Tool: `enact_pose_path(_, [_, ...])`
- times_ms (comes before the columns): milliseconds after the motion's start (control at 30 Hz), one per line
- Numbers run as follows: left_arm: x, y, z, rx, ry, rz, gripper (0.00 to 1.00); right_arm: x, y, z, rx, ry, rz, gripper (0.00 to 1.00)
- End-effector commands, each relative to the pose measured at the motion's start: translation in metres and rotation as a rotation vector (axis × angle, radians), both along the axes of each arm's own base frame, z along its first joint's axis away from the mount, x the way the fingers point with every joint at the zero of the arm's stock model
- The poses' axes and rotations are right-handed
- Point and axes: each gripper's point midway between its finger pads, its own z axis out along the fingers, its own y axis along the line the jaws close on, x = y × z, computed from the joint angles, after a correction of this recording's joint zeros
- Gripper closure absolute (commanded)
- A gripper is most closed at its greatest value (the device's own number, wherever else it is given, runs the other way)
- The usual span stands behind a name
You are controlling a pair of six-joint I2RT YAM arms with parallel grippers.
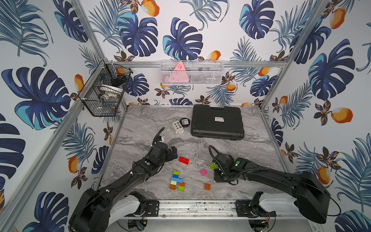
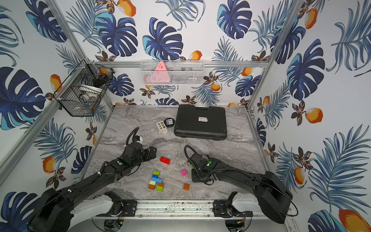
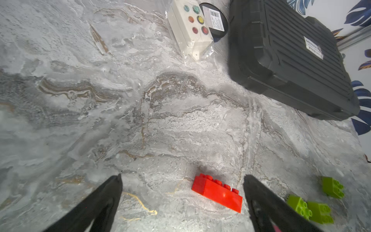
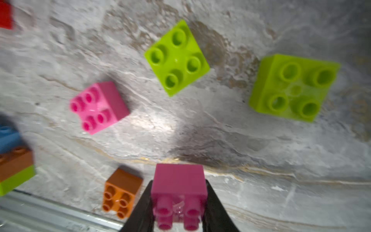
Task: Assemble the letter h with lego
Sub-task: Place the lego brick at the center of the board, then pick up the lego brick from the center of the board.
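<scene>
My left gripper [image 3: 182, 176] stands open low over the marble table. The long red lego brick [image 3: 217, 191] lies flat beyond its fingers, untouched and closer to one of them. In both top views the red brick [image 1: 183, 160] lies just right of that gripper [image 1: 174, 153]. My right gripper [image 4: 178, 202] is shut on a dark pink brick [image 4: 178, 184], held above the table. Below it lie a loose pink brick [image 4: 98, 107], two lime green bricks [image 4: 176, 57] [image 4: 294, 87] and an orange one [image 4: 120, 192]. A joined cluster of green, blue and orange bricks [image 1: 176, 180] sits near the front.
A black case [image 1: 216, 121] lies at the back right. Next to it are a white box with coloured buttons [image 1: 177, 126] and a black round disc [image 1: 184, 122]. A metal rail [image 1: 196, 207] runs along the front edge. Wire baskets [image 1: 104, 88] hang on the walls.
</scene>
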Motion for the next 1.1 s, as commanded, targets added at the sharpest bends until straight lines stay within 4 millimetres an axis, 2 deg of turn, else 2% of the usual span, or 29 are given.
enact_pose_path(0, [0.002, 0.009, -0.003, 0.038, -0.008, 0.034, 0.01, 0.004, -0.023, -0.006, -0.155, -0.031, -0.072, 0.70])
enact_pose_path(167, [0.002, 0.009, -0.006, 0.044, 0.001, 0.037, 0.01, -0.002, -0.020, -0.025, -0.161, 0.001, -0.077, 0.62])
enact_pose_path(233, [0.002, 0.008, -0.009, 0.042, 0.008, 0.037, 0.01, -0.003, -0.017, -0.025, -0.144, 0.006, -0.087, 0.55])
enact_pose_path(333, [0.003, 0.005, -0.010, 0.037, 0.016, 0.021, 0.01, -0.005, -0.014, -0.022, -0.118, 0.015, -0.090, 0.53])
enact_pose_path(567, [0.004, 0.003, -0.012, 0.037, 0.029, 0.016, 0.01, -0.006, -0.017, -0.015, -0.118, 0.010, -0.090, 0.57])
enact_pose_path(667, [0.003, 0.005, -0.013, 0.042, 0.031, 0.025, 0.01, -0.004, -0.016, -0.014, -0.118, 0.002, -0.085, 0.61])
enact_pose_path(833, [0.005, -0.005, -0.013, 0.023, 0.036, -0.020, 0.01, -0.001, -0.019, -0.013, -0.155, -0.008, -0.083, 0.68])
enact_pose_path(933, [0.005, -0.006, -0.016, 0.019, 0.043, -0.021, 0.01, 0.004, -0.021, 0.000, -0.163, -0.026, -0.097, 0.68])
enact_pose_path(1067, [0.006, -0.010, -0.015, 0.012, 0.050, -0.039, 0.01, 0.021, -0.027, 0.027, -0.128, -0.069, -0.144, 0.69])
